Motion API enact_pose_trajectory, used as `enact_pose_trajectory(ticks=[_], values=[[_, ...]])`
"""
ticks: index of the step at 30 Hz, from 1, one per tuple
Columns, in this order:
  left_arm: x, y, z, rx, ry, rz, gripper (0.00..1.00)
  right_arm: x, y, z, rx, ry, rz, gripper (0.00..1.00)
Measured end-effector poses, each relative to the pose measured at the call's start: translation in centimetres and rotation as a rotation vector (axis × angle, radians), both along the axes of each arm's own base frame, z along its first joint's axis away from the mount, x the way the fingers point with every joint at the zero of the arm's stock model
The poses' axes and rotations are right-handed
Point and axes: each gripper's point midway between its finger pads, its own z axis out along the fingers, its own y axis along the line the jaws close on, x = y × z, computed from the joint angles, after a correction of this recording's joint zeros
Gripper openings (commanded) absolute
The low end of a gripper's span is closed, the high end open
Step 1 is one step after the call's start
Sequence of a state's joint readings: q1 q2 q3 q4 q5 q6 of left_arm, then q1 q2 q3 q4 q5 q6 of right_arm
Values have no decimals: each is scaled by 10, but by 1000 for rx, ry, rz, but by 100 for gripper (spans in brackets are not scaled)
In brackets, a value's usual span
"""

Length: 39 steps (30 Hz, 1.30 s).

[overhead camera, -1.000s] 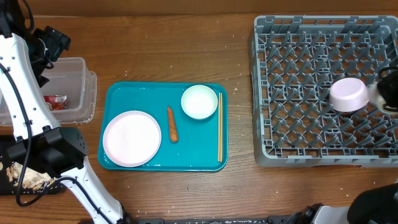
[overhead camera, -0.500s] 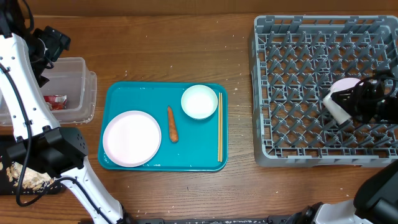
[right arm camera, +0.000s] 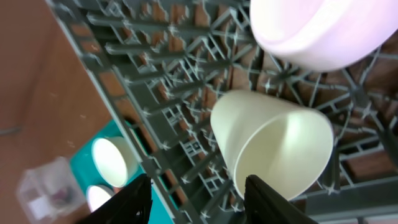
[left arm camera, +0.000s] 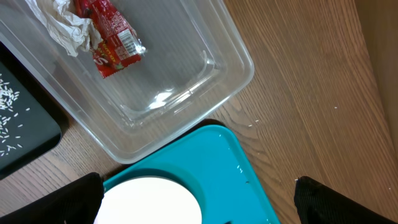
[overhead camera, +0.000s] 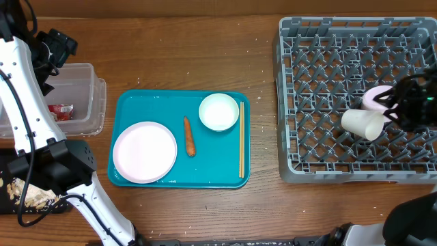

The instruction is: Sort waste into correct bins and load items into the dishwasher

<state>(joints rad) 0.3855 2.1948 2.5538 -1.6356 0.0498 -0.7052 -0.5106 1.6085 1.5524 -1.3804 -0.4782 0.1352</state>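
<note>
Overhead: small cup point(overhead camera: 363, 123) is being shown lying on its side in the grey rack point(overhead camera: 321, 157) at the bench's right edge, beside a bowl point(overhead camera: 377, 97).
Left wrist: left gripper point(left arm camera: 199, 193) is being held spread over the clear tub point(left arm camera: 205, 81) and teal tray point(left arm camera: 214, 162).
Right wrist: right gripper point(right arm camera: 198, 183) is being held spread, with the cup just ahead. Contact can't be told.

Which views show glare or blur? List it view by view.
Overhead: evenly lit and sharp, soft shadows only. Left wrist: crisp, a small glare patch on the clear tub floor. Right wrist: tilted, bowl washed out, cup sharp, far background blurred.
</note>
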Motion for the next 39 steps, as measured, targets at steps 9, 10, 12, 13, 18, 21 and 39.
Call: enact_pose_trajectory(ticks=[9,10,12,13,18,21,39], values=[[0,0,0,0,0,0,100,-14,29,-22,-285,248,-23,75],[0,0,0,0,0,0,100,-15,26,-23,-330,264,-48,74],[0,0,0,0,0,0,100,-16,18,-24,-370,284,-84,73],[0,0,0,0,0,0,100,-16,13,-27,-395,300,-100,73],[0,0,0,0,0,0,100,-12,0,-39,-451,341,-126,72],[0,0,0,0,0,0,100,-10,-3,-45,-465,361,-120,54],[0,0,0,0,0,0,100,-3,12,-53,-349,378,-51,4]])
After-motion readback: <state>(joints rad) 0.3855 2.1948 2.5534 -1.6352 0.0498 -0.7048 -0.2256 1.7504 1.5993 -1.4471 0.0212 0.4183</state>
